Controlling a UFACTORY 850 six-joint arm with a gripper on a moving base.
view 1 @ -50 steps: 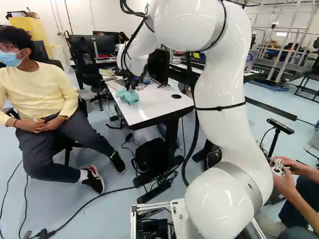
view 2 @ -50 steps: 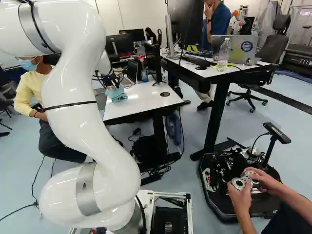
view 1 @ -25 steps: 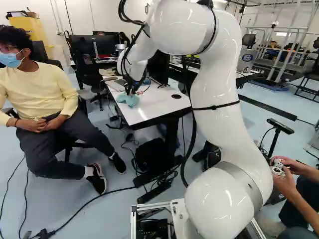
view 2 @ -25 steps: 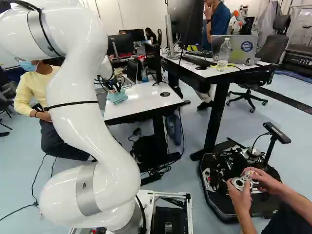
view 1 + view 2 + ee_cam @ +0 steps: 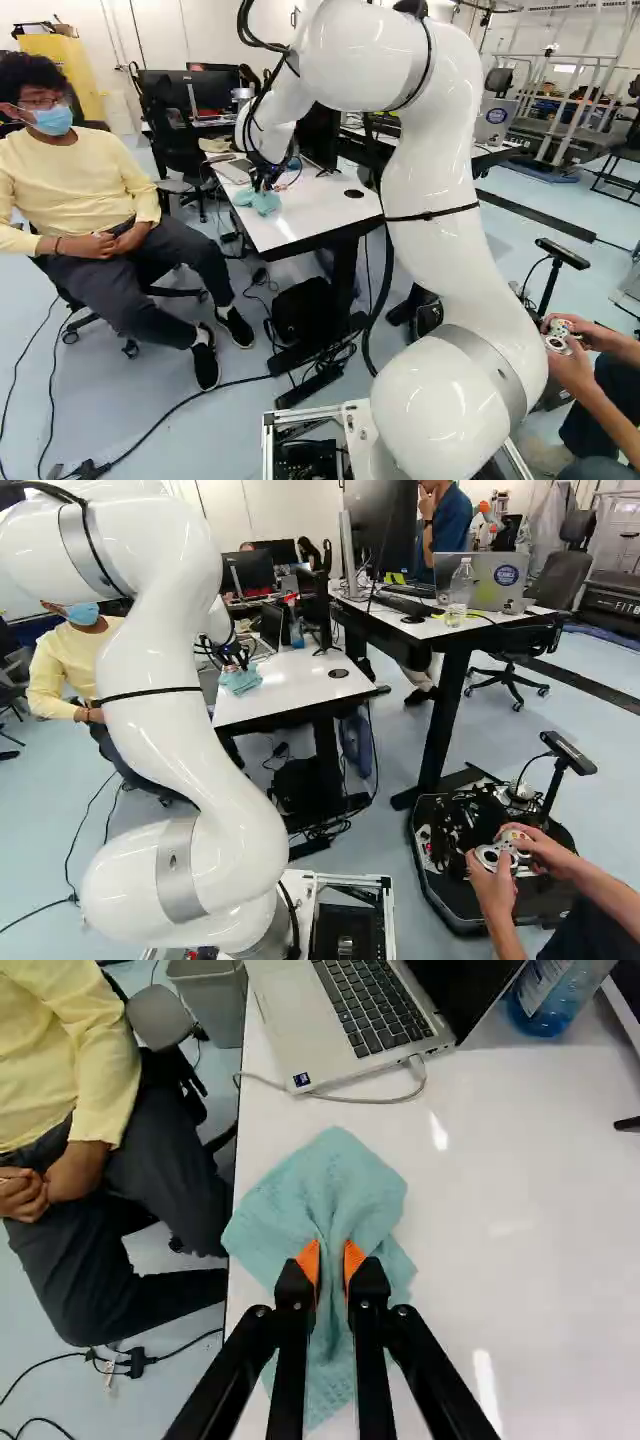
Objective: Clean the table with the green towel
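Gripper (image 5: 263, 186) over the near table (image 5: 520, 1210), pinching a raised fold of the towel (image 5: 335, 1175) between its orange pads. Towel pale blue-green, rumpled, spread on the white top around and under the fingertips; one corner reaches the table's edge. Ahead of the towel, an open laptop (image 5: 290, 1020), its cable (image 5: 390, 1100) looping between the two. Blue bottle (image 5: 545, 1010) beside the laptop's screen.

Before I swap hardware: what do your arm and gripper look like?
Arm: glossy white, rounded links, grey bands at the joints, a thin black strap around one link, black cables along the upper part. Gripper: black, two slim fingers with orange pads.
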